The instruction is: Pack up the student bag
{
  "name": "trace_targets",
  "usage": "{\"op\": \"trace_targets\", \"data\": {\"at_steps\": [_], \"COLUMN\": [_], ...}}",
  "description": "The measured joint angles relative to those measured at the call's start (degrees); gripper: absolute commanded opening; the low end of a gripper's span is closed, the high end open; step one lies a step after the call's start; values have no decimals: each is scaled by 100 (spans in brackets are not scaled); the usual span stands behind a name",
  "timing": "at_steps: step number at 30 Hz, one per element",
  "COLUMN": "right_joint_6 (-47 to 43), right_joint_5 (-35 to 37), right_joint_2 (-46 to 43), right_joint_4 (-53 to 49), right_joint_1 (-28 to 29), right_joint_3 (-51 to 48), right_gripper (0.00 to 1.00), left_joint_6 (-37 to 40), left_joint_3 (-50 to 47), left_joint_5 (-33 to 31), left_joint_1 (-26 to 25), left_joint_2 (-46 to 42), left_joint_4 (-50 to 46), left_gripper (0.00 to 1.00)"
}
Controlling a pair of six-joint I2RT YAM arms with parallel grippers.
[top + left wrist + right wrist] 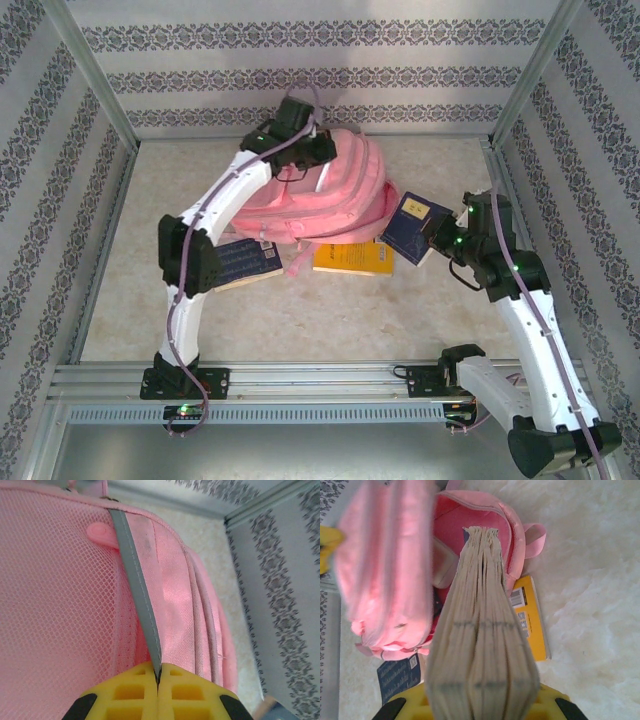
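The student bag [335, 190], a large pink backpack, lies at the back middle of the table. My left gripper [300, 165] is on its top and is shut [158, 672] on the bag's grey reflective strip [139, 590], beside pink mesh [55, 605]. My right gripper [442, 237] is shut on a thick dark blue book [415, 225] at the bag's right side. In the right wrist view the book's page edges [482, 630] run from my right gripper [482, 707] toward the bag's open mouth [470, 512]. The bag's lifted part [385, 570] is blurred.
A yellow book [350, 258] [530, 622] lies flat just in front of the bag. Another dark blue book [245, 262] [400, 677] lies partly under my left arm. Patterned walls with metal posts close in the table on three sides.
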Motion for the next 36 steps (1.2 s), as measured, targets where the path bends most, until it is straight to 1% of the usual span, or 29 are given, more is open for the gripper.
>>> {"op": "trace_targets", "data": {"at_steps": [4, 7, 11, 16, 17, 18, 19, 20, 21, 25, 29, 33, 36], "right_joint_6": [157, 470, 1143, 2059, 2243, 2448, 2605, 2785, 2966, 3602, 3995, 4179, 4234], "right_joint_5": [-11, -280, -949, -1864, -2035, -2197, -2299, -2400, -2479, -2649, -2688, -2693, -2695], "right_joint_2": [271, 452, 927, 2004, 2181, 2332, 2404, 2435, 2433, 2374, 2308, 2297, 2299], "right_joint_4": [289, 861, 2124, 3628, 3842, 4057, 4203, 4341, 4454, 4854, 5147, 5276, 5335], "right_joint_1": [-118, -249, -356, -273, -203, -107, -26, 59, 116, 181, 236, 382, 470], "right_joint_3": [2, -109, -422, -444, -426, -409, -407, -407, -407, -413, -461, -468, -468], "right_gripper": [0, 0, 0, 0, 0, 0, 0, 0, 0, 0, 0, 0, 0], "left_joint_6": [4, 2, -13, -37, -37, -35, -17, -2, 48, 422, 914, 1340, 1620], "left_joint_3": [-223, -691, -1327, -1784, -1843, -1886, -1910, -1917, -1917, -1749, -1067, -566, -164], "left_joint_5": [50, 278, 627, 885, 901, 901, 887, 852, 785, 278, -236, -573, -802], "left_joint_1": [219, 308, 374, 380, 380, 380, 380, 378, 372, 262, -87, -664, -968], "left_joint_2": [-531, -903, -1244, -1456, -1491, -1526, -1550, -1582, -1624, -1845, -1878, -1825, -1552], "left_joint_4": [-105, -79, -11, 101, 109, 109, 109, 76, 44, -431, -1036, -1292, -1469], "left_gripper": [0, 0, 0, 0, 8, 21, 30, 39, 45, 55, 67, 70, 70]}}
